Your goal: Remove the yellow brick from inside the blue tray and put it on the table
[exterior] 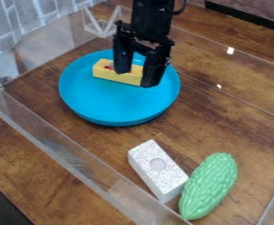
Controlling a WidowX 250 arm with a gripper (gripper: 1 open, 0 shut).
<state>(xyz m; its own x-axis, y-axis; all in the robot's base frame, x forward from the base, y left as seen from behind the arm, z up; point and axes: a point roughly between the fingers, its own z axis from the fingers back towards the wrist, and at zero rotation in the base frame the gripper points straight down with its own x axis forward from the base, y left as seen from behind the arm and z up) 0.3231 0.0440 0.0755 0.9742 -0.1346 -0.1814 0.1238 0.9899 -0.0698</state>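
One yellow brick [116, 71] in one blue tray [118, 98]; end effector [140, 68] jaws apart

Down at the near right lies a white speckled block [158, 168] with a round dimple in its top face, set at an angle. Just beside it on the right, touching or nearly so, is a bumpy green gourd-shaped toy [209, 185], lying lengthwise. Clear acrylic walls [57, 141] run along the near left edge and around the far side.
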